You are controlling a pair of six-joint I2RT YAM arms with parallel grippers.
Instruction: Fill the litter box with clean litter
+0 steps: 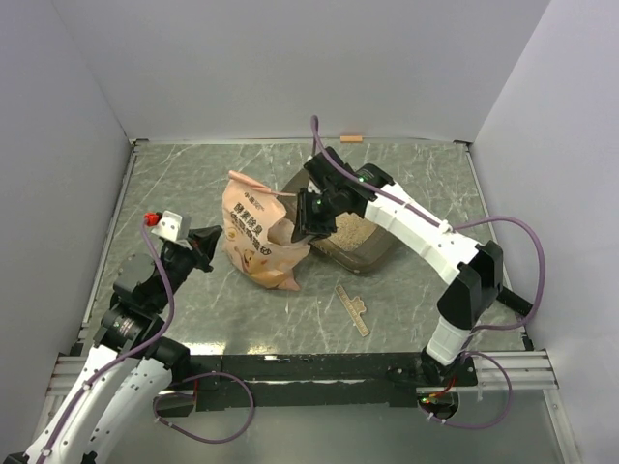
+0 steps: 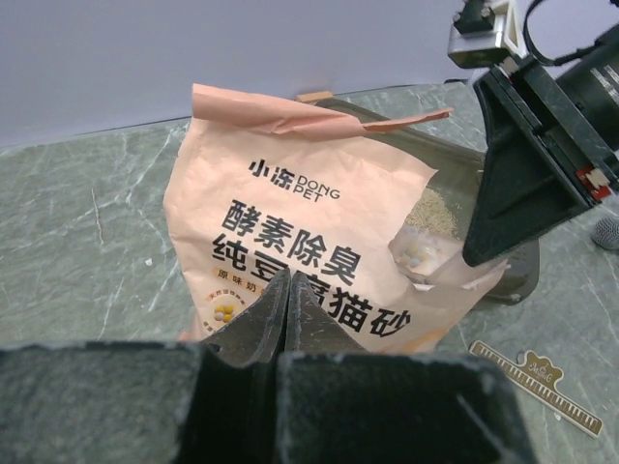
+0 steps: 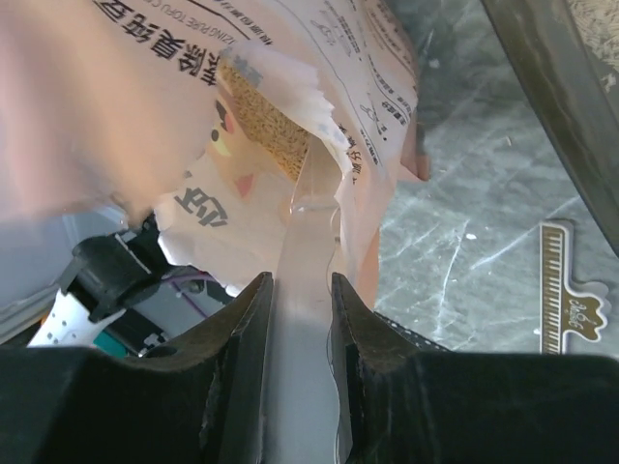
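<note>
From above, the litter box (image 1: pixel 375 253) lies on the counter (image 1: pixel 193 184), its long axis slanting from far-left to near-right. My right arm (image 1: pixel 416 224) hides its far half, and some clean litter (image 1: pixel 350 232) shows inside. The orange bag (image 1: pixel 253 234) leans against its left side, mouth toward the box. My right claw (image 1: pixel 311 220) holds a clear plastic scoop in the bag's torn opening.

At the left wrist, my left claw (image 2: pixel 288 290) is pressed closed on nothing; whether it touches the bag is unclear.

At the right wrist, my fingers (image 3: pixel 247 329) are closed on the handle of the clear scoop.
</note>
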